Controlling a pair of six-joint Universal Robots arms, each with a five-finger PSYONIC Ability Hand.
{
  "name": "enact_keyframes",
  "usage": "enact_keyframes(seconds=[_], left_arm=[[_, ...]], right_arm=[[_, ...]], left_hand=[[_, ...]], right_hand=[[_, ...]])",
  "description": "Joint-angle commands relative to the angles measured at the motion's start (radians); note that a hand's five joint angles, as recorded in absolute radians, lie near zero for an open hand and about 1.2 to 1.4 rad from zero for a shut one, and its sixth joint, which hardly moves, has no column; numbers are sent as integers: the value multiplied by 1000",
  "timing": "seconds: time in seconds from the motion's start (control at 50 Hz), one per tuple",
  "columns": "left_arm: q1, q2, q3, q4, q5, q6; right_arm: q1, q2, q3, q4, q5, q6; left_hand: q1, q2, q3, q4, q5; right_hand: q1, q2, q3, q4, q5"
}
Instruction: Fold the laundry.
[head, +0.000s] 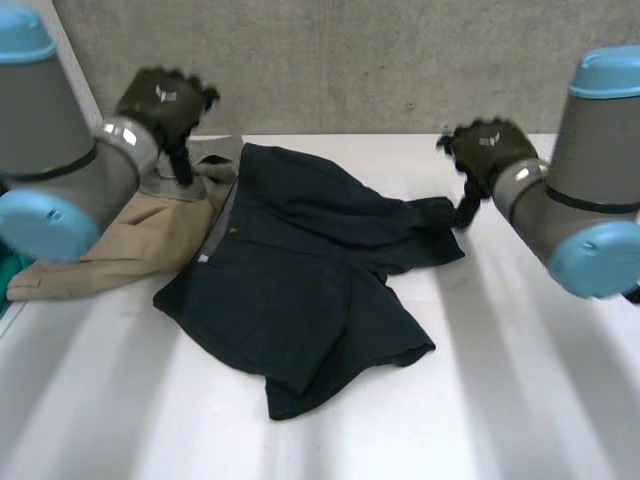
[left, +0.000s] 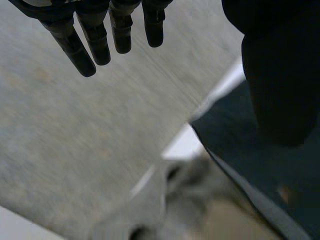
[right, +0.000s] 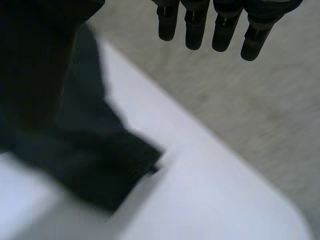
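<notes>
**White table, grey wall behind**

A white table (head: 520, 400) spreads across the head view. Its top is smooth and matte, crossed by soft bands of brighter and greyer white that run from the near side toward the far edge. That far edge lies straight against a grey wall (head: 400, 60) of mottled, concrete-like surface. Beside the wall, a pale strip (head: 78, 60) slants upward; what it is cannot be told.

The right wrist view shows the table (right: 200, 200) meeting the grey surface (right: 260, 110) along a long edge that rounds off at a corner. In the left wrist view, a sliver of table (left: 182, 145) shows against the same streaked grey wall (left: 75, 140).
</notes>
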Motion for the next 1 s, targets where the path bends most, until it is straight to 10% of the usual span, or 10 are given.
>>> enact_keyframes(seconds=[0.02, 0.38, 0.44, 0.48, 0.54, 0.84, 1.0], left_arm=[[77, 165, -499, 24, 171, 226], [173, -60, -589, 222, 221, 367], [173, -80, -570, 243, 213, 373], [172, -74, -556, 275, 202, 367], [166, -53, -540, 314, 176, 346], [-27, 176, -177, 613, 12, -59], [-282, 38, 18, 478, 193, -259]], right_arm=[[-38, -163, 321, 33, -164, -24], [-100, -232, 662, -190, -237, -71], [-104, -234, 679, -204, -242, -71], [-106, -238, 687, -208, -237, -74], [-110, -246, 694, -211, -237, -77], [-136, -269, 702, -217, -236, -77], [-185, -278, 688, -219, -225, -53]], left_hand=[[194, 183, 179, 187, 163], [270, 260, 256, 263, 239], [528, 517, 513, 521, 497], [1193, 1183, 1179, 1186, 1162], [1204, 1193, 1189, 1197, 1173], [1204, 1193, 1189, 1197, 1173], [1204, 1193, 1189, 1197, 1173]], right_hand=[[-50, -33, -32, -34, -49], [-50, -33, -32, -34, -49], [-50, -33, -32, -34, -49], [-50, -33, -32, -34, -49], [-50, -33, -32, -34, -49], [-50, -33, -32, -34, -49], [-50, -33, -32, -34, -49]])
